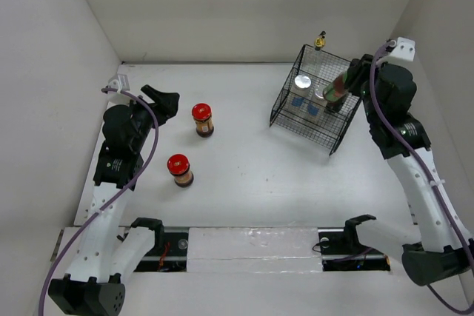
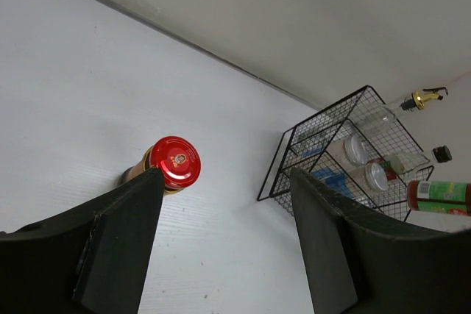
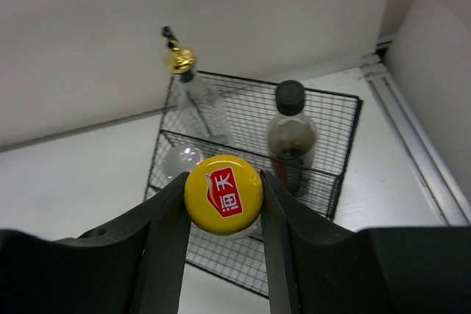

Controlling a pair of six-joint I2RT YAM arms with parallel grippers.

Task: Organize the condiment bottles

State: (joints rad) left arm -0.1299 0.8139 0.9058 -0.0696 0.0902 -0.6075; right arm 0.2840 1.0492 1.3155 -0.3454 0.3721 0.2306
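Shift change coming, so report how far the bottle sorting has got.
Done: two silver-capped jars sit in the wire basket. In hand: the right jaws are shut on the yellow-capped bottle, at the basket. To do: two red-lidded jars stand on the table, the left jaws open near one.

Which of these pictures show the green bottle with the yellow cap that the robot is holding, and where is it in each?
Top external: the yellow-capped green bottle is at upper right, over the right side of the black wire basket.
Left wrist: far right edge, seen sideways by the basket's corner.
Right wrist: centre, cap towards the camera, pinched in the right gripper.
Shared landmark: the basket.
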